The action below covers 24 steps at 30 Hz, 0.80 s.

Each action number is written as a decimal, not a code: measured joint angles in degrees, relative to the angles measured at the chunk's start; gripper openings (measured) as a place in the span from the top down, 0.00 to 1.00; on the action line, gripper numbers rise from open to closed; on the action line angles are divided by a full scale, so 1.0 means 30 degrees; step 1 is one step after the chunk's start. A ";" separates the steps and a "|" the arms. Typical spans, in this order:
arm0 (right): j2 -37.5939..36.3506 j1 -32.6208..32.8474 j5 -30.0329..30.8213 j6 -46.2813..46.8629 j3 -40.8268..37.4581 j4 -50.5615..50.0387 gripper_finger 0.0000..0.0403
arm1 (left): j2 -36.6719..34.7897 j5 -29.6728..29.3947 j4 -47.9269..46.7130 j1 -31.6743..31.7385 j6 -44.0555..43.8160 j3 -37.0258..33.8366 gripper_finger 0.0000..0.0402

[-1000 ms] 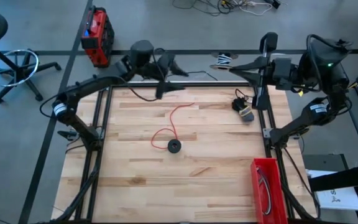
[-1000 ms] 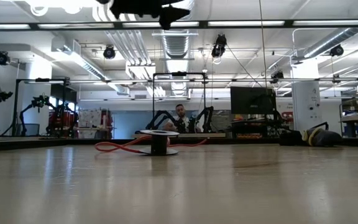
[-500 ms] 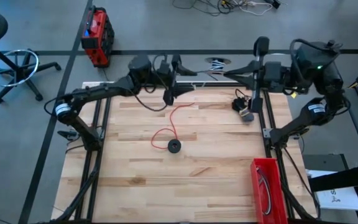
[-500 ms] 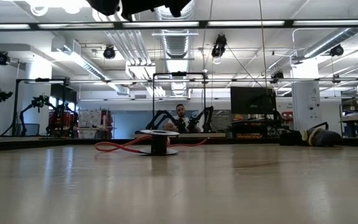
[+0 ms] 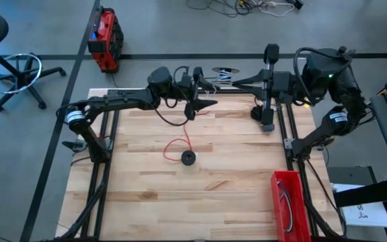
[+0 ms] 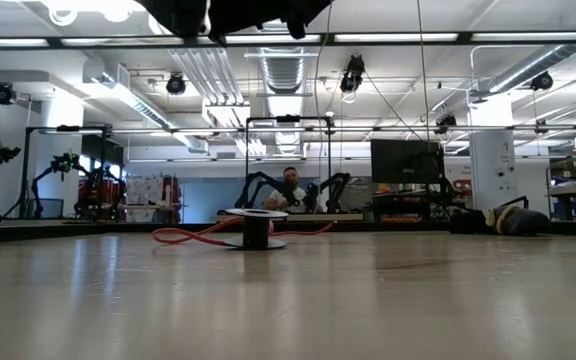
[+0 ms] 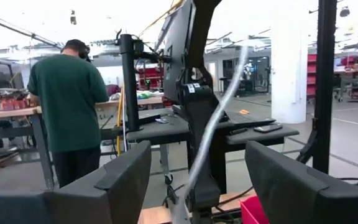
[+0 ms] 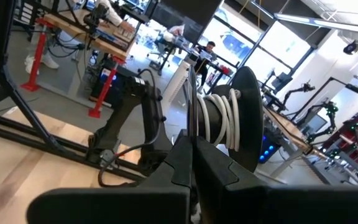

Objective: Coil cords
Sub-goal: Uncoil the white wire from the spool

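From above, the red cord [image 5: 179, 142] is seen lying mid-table, nearer the left gripper [image 5: 203, 105]. From the left wrist, its fingers are held wide apart, with a white cord [image 7: 213, 124] between them. From the right wrist, the right gripper [image 8: 194, 149] seems shut on a white-wound spool [image 8: 219, 121].

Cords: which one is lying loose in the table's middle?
The red cord, looped beside a small black spool. The white cord is instead wound round a reel in the right wrist view.

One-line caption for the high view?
Both arms meet above the table's far edge; red cord and black spool lie mid-table.
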 joint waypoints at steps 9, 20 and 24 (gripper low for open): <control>-0.0121 0.0000 0.0000 0.0189 0.0000 -0.0345 1.00 | 0.0192 -0.0151 0.0004 -0.0057 -0.1070 -0.0081 0.62; -0.0455 0.0000 0.0020 0.0342 0.0007 -0.1266 1.00 | -0.0213 0.0323 -0.0387 -0.0311 -0.1612 -0.0596 0.97; -0.0614 0.0000 0.1950 0.0554 0.0007 -0.2593 1.00 | -0.1494 0.0934 -0.2869 -0.0783 -0.1049 -0.0695 0.99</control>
